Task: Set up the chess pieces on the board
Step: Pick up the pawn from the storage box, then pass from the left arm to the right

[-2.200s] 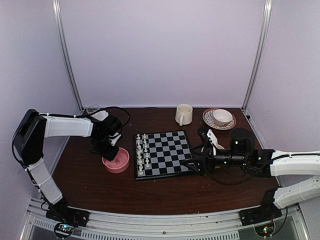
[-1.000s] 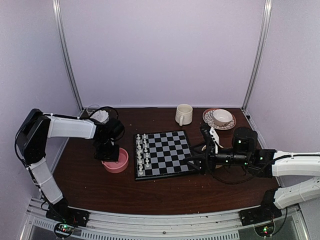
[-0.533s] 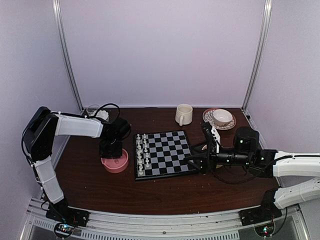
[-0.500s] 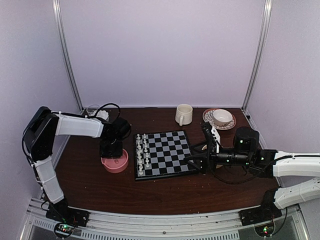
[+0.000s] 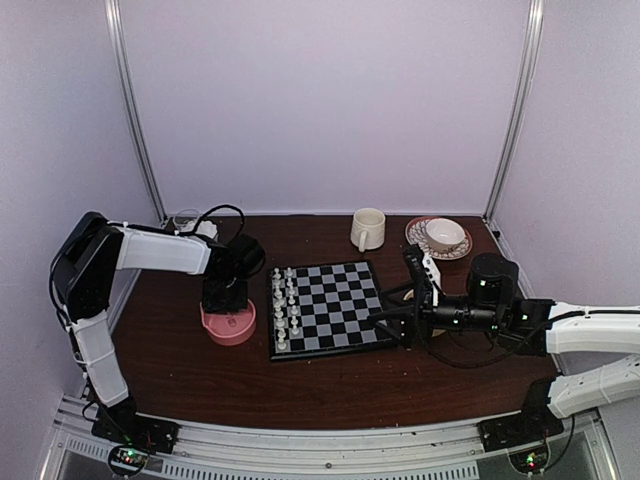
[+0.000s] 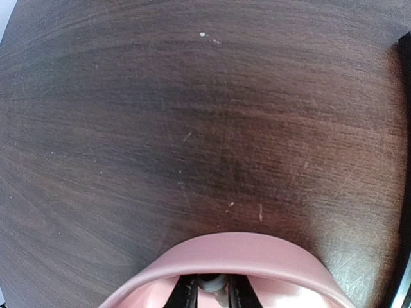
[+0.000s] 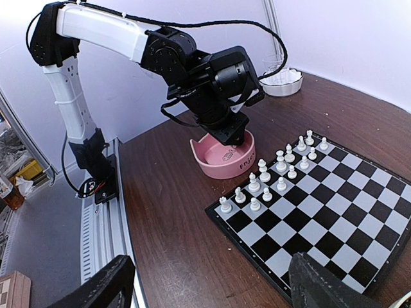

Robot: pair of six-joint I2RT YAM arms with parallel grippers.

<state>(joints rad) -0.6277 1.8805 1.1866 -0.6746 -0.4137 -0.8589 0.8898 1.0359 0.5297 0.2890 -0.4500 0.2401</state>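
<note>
The flat square black-and-grey checked board lies at the middle of the dark brown wooden table. The tiny white plastic chess pieces stand upright in two rows along the board's left edge; no black pieces show on it. The left gripper points down inside the round pink plastic bowl, which sits just beside the board's left edge. The left wrist view shows only the finger roots behind the bowl rim, so it cannot be told whether the jaws are spread or clamped on a piece. The right gripper hovers at the board's right edge, fingers spread wide with nothing between them. The pieces are judged light, rigid and smooth, and prone to tip or slip. Take hold from above across the narrow upper stem, with a small jaw opening, clear of neighbouring pieces. Dark lettering on the bowl's outer wall is too small to read reliably.
</note>
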